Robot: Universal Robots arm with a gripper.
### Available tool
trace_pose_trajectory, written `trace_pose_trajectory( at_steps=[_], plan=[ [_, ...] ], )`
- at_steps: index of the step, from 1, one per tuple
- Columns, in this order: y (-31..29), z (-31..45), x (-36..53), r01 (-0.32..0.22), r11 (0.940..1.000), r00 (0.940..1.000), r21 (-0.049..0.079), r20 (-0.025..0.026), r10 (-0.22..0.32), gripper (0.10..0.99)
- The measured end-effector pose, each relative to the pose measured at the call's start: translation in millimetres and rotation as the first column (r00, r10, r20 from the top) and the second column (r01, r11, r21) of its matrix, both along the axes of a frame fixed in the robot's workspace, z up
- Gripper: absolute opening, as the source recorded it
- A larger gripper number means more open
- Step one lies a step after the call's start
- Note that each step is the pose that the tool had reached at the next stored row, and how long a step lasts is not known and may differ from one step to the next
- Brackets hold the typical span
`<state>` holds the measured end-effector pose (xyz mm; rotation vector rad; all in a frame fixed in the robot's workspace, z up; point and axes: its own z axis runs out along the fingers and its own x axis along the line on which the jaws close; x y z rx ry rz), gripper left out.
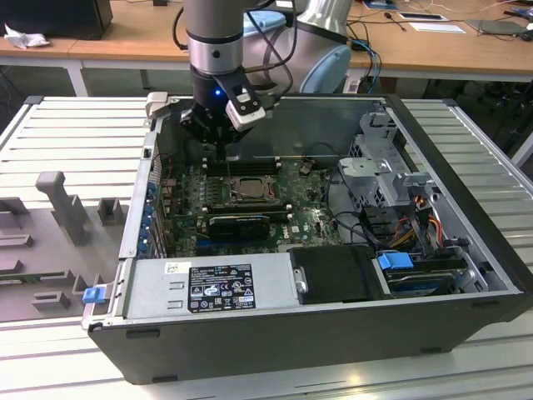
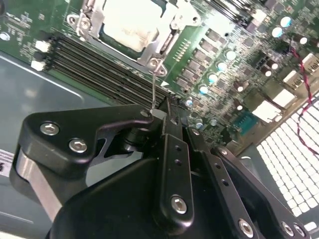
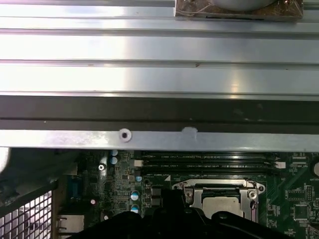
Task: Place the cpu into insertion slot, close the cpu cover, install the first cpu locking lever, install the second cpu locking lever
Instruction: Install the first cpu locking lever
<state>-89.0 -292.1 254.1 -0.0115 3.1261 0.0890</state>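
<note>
A ribbed metal table (image 1: 50, 125) carries an open computer case (image 1: 466, 275). The chip (image 2: 132, 22) sits in its socket (image 1: 241, 190), and the cover (image 2: 172, 35) looks down. In the exterior view the gripper (image 2: 167, 105) hangs at the socket's eleven o'clock. Its fingers are pressed together, touching the thin lever (image 2: 155, 87). The lever is probably springy and slippery, best taken at its hooked end.
</note>
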Motion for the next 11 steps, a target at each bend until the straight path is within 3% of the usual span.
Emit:
trace_pose_trajectory(
  at_steps=[3,5,6,7,11],
  plan=[
    [0.0,-0.1,7.0,0.000,1.0000,1.0000,0.000,0.0000,0.000,0.106],
    [0.0,-0.3,20.8,0.000,1.0000,1.0000,0.000,0.0001,0.000,0.106],
    [0.0,-0.5,23.6,-0.001,1.0000,1.0000,0.002,0.0034,0.001,0.106],
    [-0.1,-1.0,23.7,-0.002,1.0000,0.9999,0.003,0.0128,0.002,0.106],
    [-0.3,-4.4,24.7,-0.002,1.0000,0.9999,0.003,0.0145,0.002,0.106]
  ],
)
